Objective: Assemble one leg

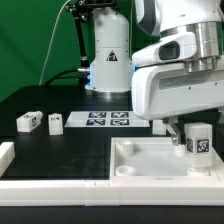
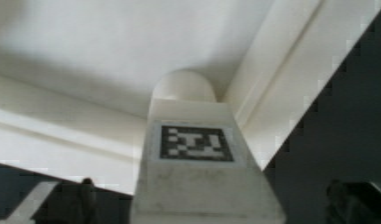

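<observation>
A white stubby leg with a black-and-white tag stands upright on the near right corner of the large white tray-like part. My gripper is around it. In the wrist view the leg fills the middle, and the dark fingers stand off on either side with a gap showing to the leg. The gripper is open. The leg's foot and the corner socket are visible in the exterior view. Two more legs lie on the black table at the exterior view's left.
The marker board lies on the table behind the tray-like part. A white rim runs along the front edge. The robot's base stands at the back against a green backdrop.
</observation>
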{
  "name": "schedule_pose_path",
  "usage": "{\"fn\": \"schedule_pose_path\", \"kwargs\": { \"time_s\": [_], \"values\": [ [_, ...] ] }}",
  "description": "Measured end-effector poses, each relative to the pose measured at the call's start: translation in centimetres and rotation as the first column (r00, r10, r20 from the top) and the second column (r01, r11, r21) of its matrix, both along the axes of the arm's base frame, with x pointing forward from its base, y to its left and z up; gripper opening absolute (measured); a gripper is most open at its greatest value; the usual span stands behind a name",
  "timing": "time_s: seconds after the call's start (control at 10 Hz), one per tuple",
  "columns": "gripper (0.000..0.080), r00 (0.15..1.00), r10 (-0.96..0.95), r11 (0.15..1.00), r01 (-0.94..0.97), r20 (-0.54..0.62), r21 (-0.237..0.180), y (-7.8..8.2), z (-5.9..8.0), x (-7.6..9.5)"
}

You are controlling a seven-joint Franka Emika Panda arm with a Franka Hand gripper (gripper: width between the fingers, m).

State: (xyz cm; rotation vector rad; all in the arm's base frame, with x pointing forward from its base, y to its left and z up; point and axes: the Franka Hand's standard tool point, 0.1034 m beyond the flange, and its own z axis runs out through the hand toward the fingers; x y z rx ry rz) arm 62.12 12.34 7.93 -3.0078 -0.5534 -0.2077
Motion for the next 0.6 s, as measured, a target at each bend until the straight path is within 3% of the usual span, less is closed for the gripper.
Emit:
{"fn": "schedule_pose_path", "kwargs": {
  "time_s": [0.2,0.5,0.6],
  "values": [
    [0.0649,0.994,0.003,1.0,-0.005,-0.109,-0.014,-0.2,0.5,0.6],
    [0.0649,0.998,0.014,1.0,-0.014,-0.069,-0.01,-0.8,0.5,1.5],
    [0.0515,0.997,0.013,1.0,-0.014,-0.069,-0.01,-0.7,0.5,1.5]
  ]
}}
